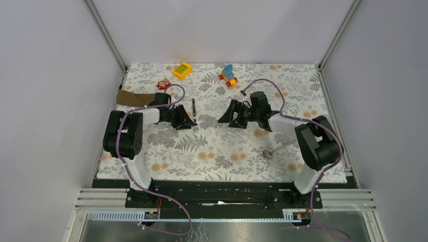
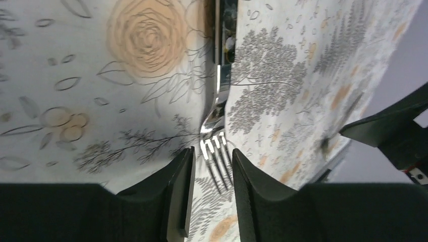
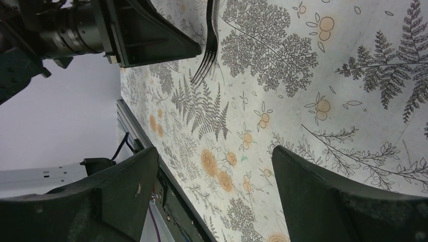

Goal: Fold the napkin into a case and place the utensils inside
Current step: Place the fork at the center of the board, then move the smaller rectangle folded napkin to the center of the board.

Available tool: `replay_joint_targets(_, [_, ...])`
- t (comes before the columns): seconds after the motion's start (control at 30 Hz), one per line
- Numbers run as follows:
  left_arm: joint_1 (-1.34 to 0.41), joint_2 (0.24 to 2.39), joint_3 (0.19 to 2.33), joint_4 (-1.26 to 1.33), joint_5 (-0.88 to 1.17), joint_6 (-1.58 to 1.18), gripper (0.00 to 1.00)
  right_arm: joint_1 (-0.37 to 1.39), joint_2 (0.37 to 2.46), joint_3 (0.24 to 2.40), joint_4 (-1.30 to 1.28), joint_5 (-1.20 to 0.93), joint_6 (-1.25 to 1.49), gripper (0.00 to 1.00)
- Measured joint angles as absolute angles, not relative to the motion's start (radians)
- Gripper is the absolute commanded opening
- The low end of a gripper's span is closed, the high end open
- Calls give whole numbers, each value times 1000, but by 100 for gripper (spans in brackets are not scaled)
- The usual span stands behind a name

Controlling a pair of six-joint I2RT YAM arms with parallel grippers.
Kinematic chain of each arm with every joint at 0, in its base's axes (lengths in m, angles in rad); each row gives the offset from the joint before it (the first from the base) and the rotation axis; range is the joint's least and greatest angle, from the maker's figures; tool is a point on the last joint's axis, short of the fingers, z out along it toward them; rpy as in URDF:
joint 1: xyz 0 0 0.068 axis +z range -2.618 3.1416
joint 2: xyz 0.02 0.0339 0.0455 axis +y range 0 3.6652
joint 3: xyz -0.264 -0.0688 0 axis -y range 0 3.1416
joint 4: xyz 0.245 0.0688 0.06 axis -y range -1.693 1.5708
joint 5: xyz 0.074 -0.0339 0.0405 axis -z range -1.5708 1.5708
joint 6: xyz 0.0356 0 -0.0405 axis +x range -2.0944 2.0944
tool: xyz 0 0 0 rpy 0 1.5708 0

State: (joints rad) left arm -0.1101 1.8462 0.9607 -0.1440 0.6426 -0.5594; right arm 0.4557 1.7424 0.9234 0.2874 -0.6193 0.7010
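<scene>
The brown napkin lies folded into a narrow strip at the back left, its right end under my left arm. A fork with a dark handle lies flat on the cloth just right of it. My left gripper is low over the tines, its jaws slightly open with a gap to the tines on each side. The silver spoon lies at the front right. My right gripper hovers mid-table, wide open and empty, facing the fork.
A floral grey tablecloth covers the table. Along the back edge stand a yellow block, a small red toy and a blue-and-orange wheeled toy. White walls close in the left, back and right sides.
</scene>
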Motion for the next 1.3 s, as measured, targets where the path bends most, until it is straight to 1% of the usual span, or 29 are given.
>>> replay_joint_targets(0.13, [-94, 1800, 976, -233, 564, -496, 46, 456, 1736, 905, 283, -620, 694, 89])
replay_joint_targets(0.17, [-85, 1786, 984, -262, 525, -477, 62, 456, 1734, 901, 281, -620, 693, 89])
replay_joint_targets(0.2, [-78, 1773, 1003, -300, 465, -454, 75, 456, 1733, 895, 281, -619, 693, 89])
replay_joint_targets(0.23, [-73, 1762, 1029, -332, 399, -428, 77, 456, 1731, 888, 281, -619, 693, 89])
replay_joint_targets(0.33, [-64, 1757, 1137, -389, 198, -364, 78, 456, 1728, 874, 282, -620, 693, 89])
replay_joint_targets(0.47, [-64, 1781, 1276, -411, -4, -296, 75, 456, 1727, 860, 286, -621, 693, 89])
replay_joint_targets(0.6, [-70, 1908, 1454, -406, -168, -209, 73, 456, 1727, 855, 292, -622, 694, 89])
replay_joint_targets(0.77, [-75, 2066, 1572, -412, -277, -128, 62, 456, 1725, 854, 298, -623, 696, 88])
replay_joint_targets(0.93, [-80, 2136, 1595, -445, -304, -92, 60, 456, 1725, 854, 300, -624, 697, 88])
replay_joint_targets(1.03, [-81, 2154, 1604, -462, -302, -86, 51, 456, 1725, 854, 300, -624, 697, 88])
replay_joint_targets(1.1, [-81, 2171, 1622, -470, -303, -85, 43, 456, 1724, 854, 300, -624, 697, 88])
replay_joint_targets(1.2, [-83, 2178, 1629, -470, -299, -94, 33, 456, 1722, 854, 300, -623, 696, 88])
replay_joint_targets(1.3, [-91, 2178, 1625, -474, -292, -104, 30, 456, 1718, 854, 300, -622, 694, 88])
